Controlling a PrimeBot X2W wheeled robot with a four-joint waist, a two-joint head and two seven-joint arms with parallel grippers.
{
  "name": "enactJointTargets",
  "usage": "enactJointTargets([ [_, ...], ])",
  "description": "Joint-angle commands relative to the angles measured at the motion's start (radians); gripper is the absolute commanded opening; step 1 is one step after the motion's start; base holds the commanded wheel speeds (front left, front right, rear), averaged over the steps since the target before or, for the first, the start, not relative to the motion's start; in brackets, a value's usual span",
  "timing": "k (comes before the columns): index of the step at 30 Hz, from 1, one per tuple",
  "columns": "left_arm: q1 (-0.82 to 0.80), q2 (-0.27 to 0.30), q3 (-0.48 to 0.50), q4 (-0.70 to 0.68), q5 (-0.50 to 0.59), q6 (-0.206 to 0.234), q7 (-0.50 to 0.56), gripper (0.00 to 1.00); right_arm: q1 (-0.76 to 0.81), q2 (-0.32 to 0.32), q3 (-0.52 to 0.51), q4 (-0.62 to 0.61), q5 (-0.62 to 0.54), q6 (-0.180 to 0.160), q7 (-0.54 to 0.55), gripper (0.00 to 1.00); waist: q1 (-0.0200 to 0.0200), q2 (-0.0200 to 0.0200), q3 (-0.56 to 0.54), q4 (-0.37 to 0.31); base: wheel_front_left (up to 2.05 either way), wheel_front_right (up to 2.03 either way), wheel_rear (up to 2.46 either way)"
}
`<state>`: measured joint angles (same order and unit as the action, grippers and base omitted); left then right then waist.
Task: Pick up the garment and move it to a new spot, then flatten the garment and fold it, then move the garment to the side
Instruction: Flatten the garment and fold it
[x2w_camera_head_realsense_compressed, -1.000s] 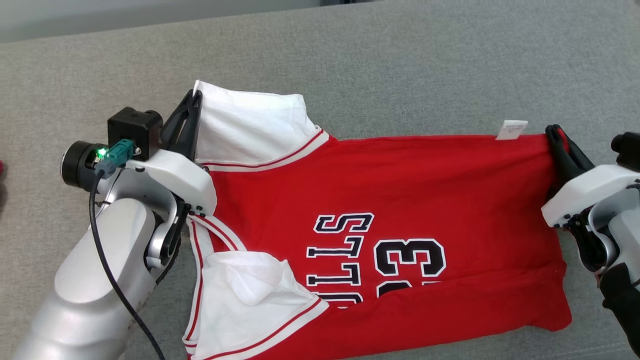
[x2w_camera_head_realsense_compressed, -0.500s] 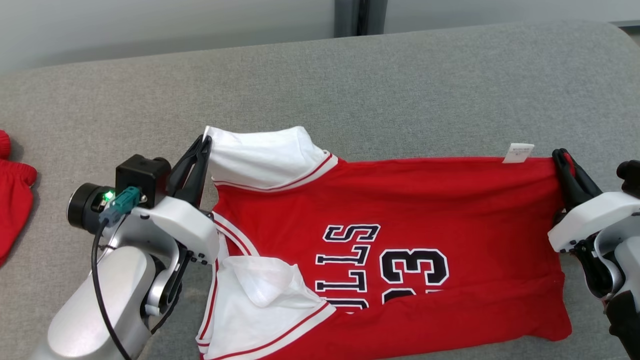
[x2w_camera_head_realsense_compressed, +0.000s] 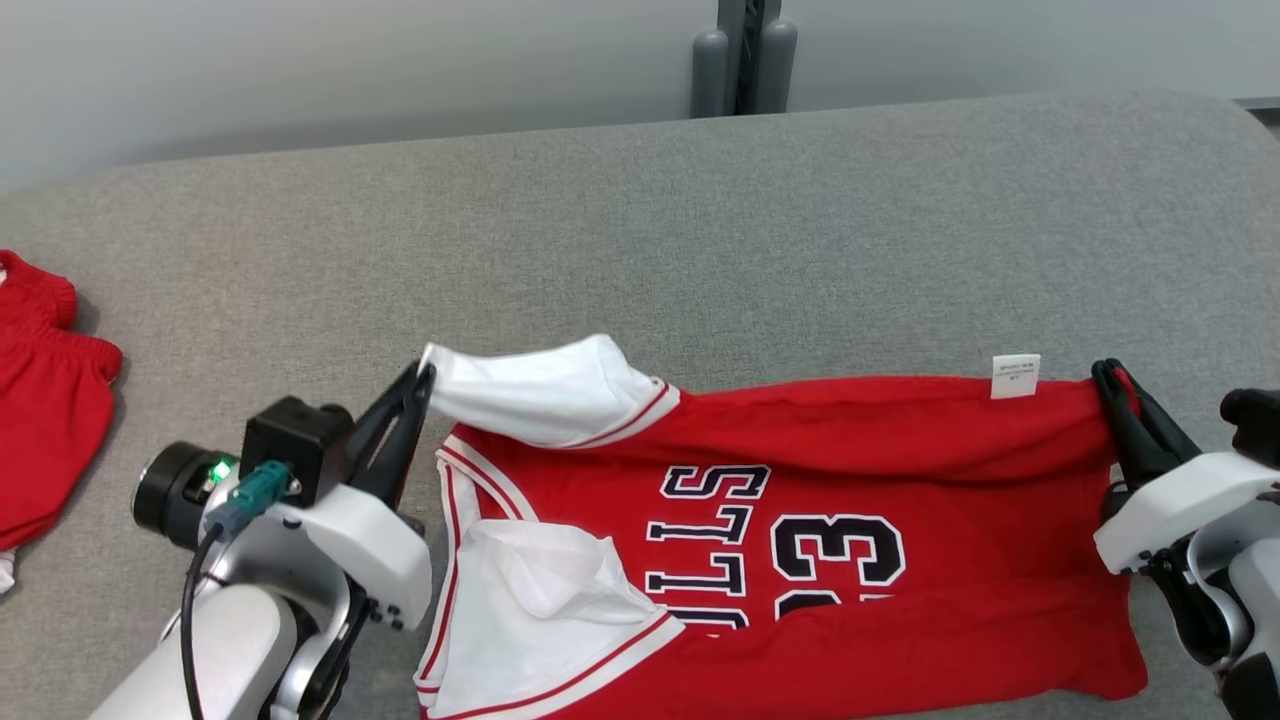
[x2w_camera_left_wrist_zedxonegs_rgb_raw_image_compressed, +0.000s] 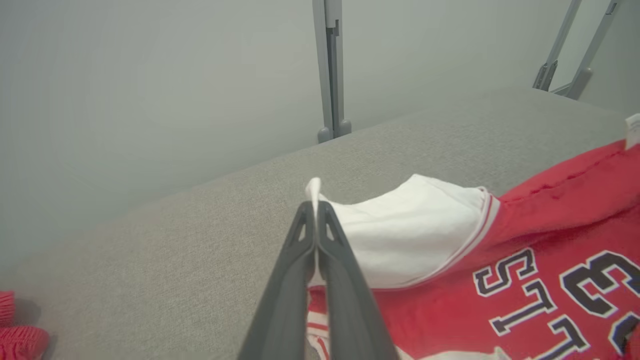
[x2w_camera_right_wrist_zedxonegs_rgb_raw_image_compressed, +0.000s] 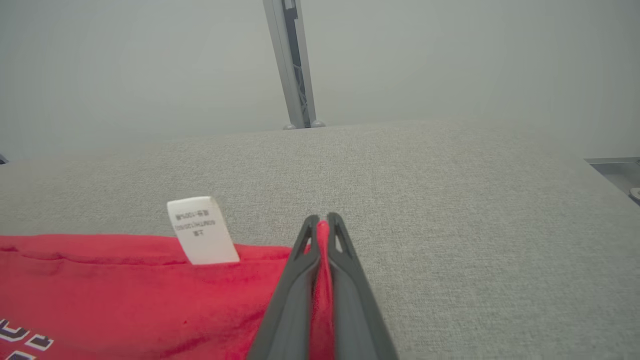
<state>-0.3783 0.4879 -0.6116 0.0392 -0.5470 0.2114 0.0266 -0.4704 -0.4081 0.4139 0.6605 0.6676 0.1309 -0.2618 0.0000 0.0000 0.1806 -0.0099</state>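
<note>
The garment (x2w_camera_head_realsense_compressed: 880, 480) is a red jersey with white sleeves and black-and-white lettering, lying sideways on the grey couch surface (x2w_camera_head_realsense_compressed: 640, 230). My left gripper (x2w_camera_head_realsense_compressed: 418, 385) is shut on the tip of its far white sleeve (x2w_camera_head_realsense_compressed: 545, 390), lifting that edge; in the left wrist view the fingers (x2w_camera_left_wrist_zedxonegs_rgb_raw_image_compressed: 305, 235) pinch the white cloth (x2w_camera_left_wrist_zedxonegs_rgb_raw_image_compressed: 400, 225). My right gripper (x2w_camera_head_realsense_compressed: 1110, 380) is shut on the far red hem corner beside a white label (x2w_camera_head_realsense_compressed: 1015, 375). Red cloth shows between its fingers (x2w_camera_right_wrist_zedxonegs_rgb_raw_image_compressed: 340, 240) in the right wrist view, next to the label (x2w_camera_right_wrist_zedxonegs_rgb_raw_image_compressed: 200, 227). The far edge of the jersey is raised and drawn toward me.
Another red garment (x2w_camera_head_realsense_compressed: 45, 420) lies at the left edge of the couch. A grey post (x2w_camera_head_realsense_compressed: 740, 50) stands behind the couch's back edge against a pale wall. Bare couch surface stretches beyond the jersey.
Both grippers have pulled the jersey's far edge up and toward me, so the red body now looks narrower and bunched. The head camera has tilted up, bringing the wall, post and second garment into view.
</note>
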Motion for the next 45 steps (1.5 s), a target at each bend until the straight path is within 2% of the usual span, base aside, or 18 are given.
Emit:
enactJointTargets([
  [1, 0.023, 0.016, -0.004, -0.016, -0.005, -0.004, 0.007, 0.0, 0.018, -0.013, -0.001, -0.007, -0.006, 0.0, -0.005, 0.0, 0.0, 0.0, -0.01, 0.004, 0.0, 0.0, 0.0],
  [15, 0.167, 0.162, -0.074, -0.184, -0.03, -0.055, 0.128, 0.0, 0.138, -0.082, -0.026, -0.124, -0.012, 0.0, -0.005, 0.0, 0.0, 0.0, -0.027, 0.023, 0.0, 0.0, 0.0],
  [21, 0.223, 0.219, -0.109, -0.241, -0.054, -0.09, 0.182, 0.0, 0.215, -0.134, 0.036, -0.171, 0.067, 0.0, 0.007, 0.0, 0.0, 0.0, -0.049, 0.031, 0.0, 0.0, 0.0],
  [32, 0.272, 0.27, -0.157, -0.299, -0.094, -0.133, 0.254, 0.0, 0.278, -0.218, 0.113, -0.256, 0.175, 0.0, 0.089, 0.0, 0.0, 0.0, -0.082, 0.022, 0.0, 0.0, 0.0],
  [33, 0.273, 0.271, -0.158, -0.303, -0.096, -0.133, 0.258, 0.0, 0.287, -0.223, 0.121, -0.268, 0.192, 0.0, 0.105, 0.04, 0.0, 0.0, -0.086, 0.021, 0.0, 0.0, 0.0],
  [34, 0.276, 0.271, -0.16, -0.304, -0.098, -0.132, 0.26, 0.0, 0.296, -0.232, 0.126, -0.285, 0.206, 0.0, 0.121, 0.38, 0.0, 0.0, -0.088, 0.02, 0.0, 0.0, 0.0],
  [35, 0.28, 0.272, -0.163, -0.305, -0.098, -0.133, 0.261, 0.0, 0.308, -0.238, 0.127, -0.295, 0.24, 0.0, 0.149, 1.0, 0.0, 0.0, -0.09, 0.018, 0.0, 0.0, 0.0],
  [36, 0.284, 0.273, -0.167, -0.305, -0.097, -0.133, 0.264, 0.0, 0.32, -0.252, 0.137, -0.317, 0.255, -0.001, 0.175, 1.0, 0.0, 0.0, -0.092, 0.017, 0.0, 0.0, 0.0],
  [37, 0.287, 0.275, -0.17, -0.303, -0.093, -0.131, 0.269, 0.45, 0.329, -0.266, 0.136, -0.329, 0.276, 0.0, 0.2, 1.0, 0.0, 0.0, -0.093, 0.015, 0.0, 0.0, 0.0],
  [38, 0.289, 0.277, -0.174, -0.299, -0.087, -0.128, 0.271, 0.74, 0.341, -0.281, 0.134, -0.333, 0.3, -0.001, 0.233, 1.0, 0.0, 0.0, -0.094, 0.013, 0.0, 0.0, 0.0],
  [39, 0.288, 0.278, -0.178, -0.297, -0.083, -0.128, 0.275, 0.77, 0.352, -0.299, 0.135, -0.339, 0.306, -0.001, 0.261, 1.0, 0.0, 0.0, -0.095, 0.011, 0.0, 0.0, 0.0],
  [41, 0.289, 0.279, -0.182, -0.294, -0.081, -0.126, 0.275, 1.0, 0.364, -0.314, 0.115, -0.339, 0.331, -0.001, 0.303, 1.0, 0.0, 0.0, -0.098, 0.007, 0.0, 0.0, 0.0],
  [45, 0.291, 0.287, -0.185, -0.29, -0.077, -0.122, 0.281, 1.0, 0.36, -0.323, 0.053, -0.326, 0.314, -0.001, 0.321, 1.0, 0.0, 0.0, -0.106, -0.001, 0.0, 0.0, 0.0],
])
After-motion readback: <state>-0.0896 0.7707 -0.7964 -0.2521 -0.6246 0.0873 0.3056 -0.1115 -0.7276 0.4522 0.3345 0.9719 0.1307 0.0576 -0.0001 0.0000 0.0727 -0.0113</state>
